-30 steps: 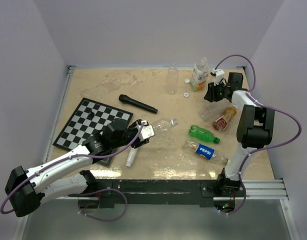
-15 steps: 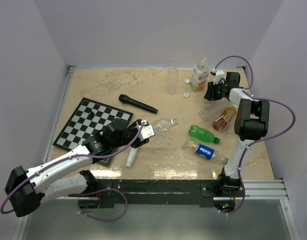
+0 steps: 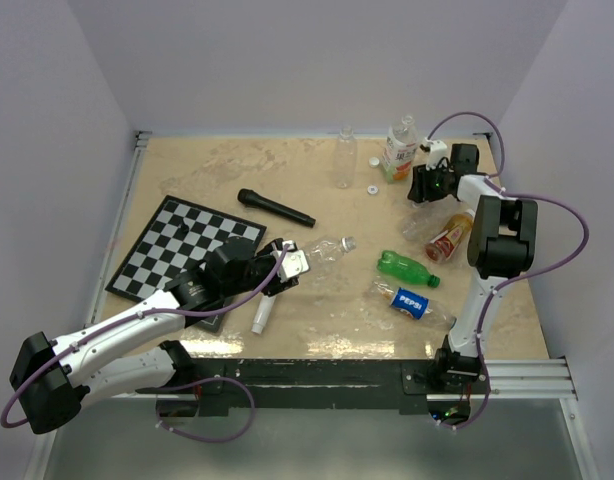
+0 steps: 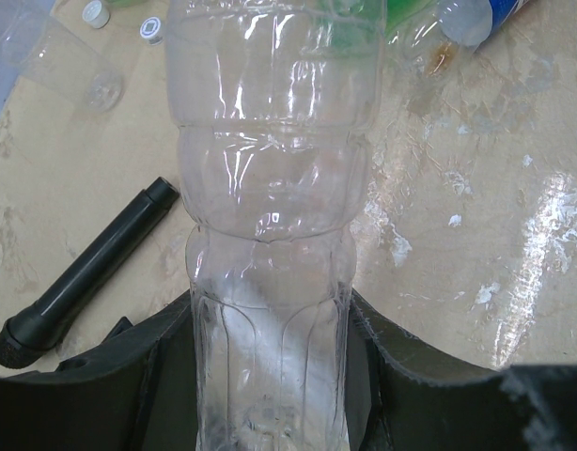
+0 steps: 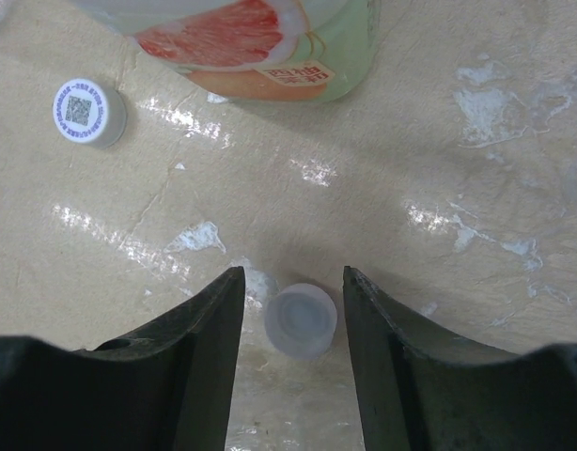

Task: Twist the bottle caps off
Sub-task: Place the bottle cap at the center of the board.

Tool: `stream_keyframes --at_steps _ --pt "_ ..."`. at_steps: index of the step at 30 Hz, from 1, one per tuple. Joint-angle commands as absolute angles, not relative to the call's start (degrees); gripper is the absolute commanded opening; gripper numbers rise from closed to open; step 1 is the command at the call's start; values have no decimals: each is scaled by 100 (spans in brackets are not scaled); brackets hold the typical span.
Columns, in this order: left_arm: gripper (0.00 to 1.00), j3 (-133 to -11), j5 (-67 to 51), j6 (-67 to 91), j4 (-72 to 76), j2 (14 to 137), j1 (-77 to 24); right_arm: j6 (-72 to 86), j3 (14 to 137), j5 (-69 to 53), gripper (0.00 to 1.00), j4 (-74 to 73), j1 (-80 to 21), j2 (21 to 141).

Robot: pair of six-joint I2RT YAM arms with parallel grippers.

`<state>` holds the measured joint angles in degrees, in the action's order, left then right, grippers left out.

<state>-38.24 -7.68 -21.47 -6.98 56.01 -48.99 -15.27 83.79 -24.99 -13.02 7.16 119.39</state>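
Clamping a clear bottle (image 4: 270,188) by its base at lower centre, seemingly to steady it for uncapping, the left fingers (image 4: 401,385) grip firmly, while the right fingers (image 5: 199,348) stand narrowly parted astride a white cap (image 5: 302,319) lying on the surface (image 5: 476,216), touching neither and evidently already off its bottle.

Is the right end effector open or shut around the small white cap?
Open. The cap lies flat on the table between the fingers of the right end effector, with a gap visible beside it.

one cap (image 5: 302,320) is lying between the fingers (image 5: 199,329) of the right gripper (image 5: 290,287), a second cap (image 5: 85,112) sitting farther left.
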Motion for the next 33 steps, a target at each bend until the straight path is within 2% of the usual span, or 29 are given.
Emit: stream_keyframes --at_steps 1,6,15,25,26,30,31,33 --pt "3 -3876 -782 -2030 -536 5511 -4887 -1757 8543 -2487 52 -1415 721 11602" --pt "3 -3885 -782 -2030 -536 5476 -4887 -2029 8271 -2408 53 -1512 729 11269" --pt "3 -3902 -852 -1986 -536 5484 -4878 -3092 7454 -2434 53 -1968 729 9643" --pt "2 -3885 -1300 -1758 -326 5318 -4711 -6271 7234 -4543 56 -4498 484 8131" --pt "3 -3885 -1396 -1706 -282 5300 -4676 -6719 7199 -4718 59 -4761 396 7999" --pt "2 -3832 -1976 -1364 138 5238 -4465 -9028 7242 -6184 90 -6533 325 7892" --pt "2 -3797 -2178 -1258 289 5195 -4404 -9714 7312 -6518 95 -7192 264 7988" --pt "1 -3701 -2521 -1064 579 5151 -4290 -9458 7417 -6750 94 -7181 -269 8059"
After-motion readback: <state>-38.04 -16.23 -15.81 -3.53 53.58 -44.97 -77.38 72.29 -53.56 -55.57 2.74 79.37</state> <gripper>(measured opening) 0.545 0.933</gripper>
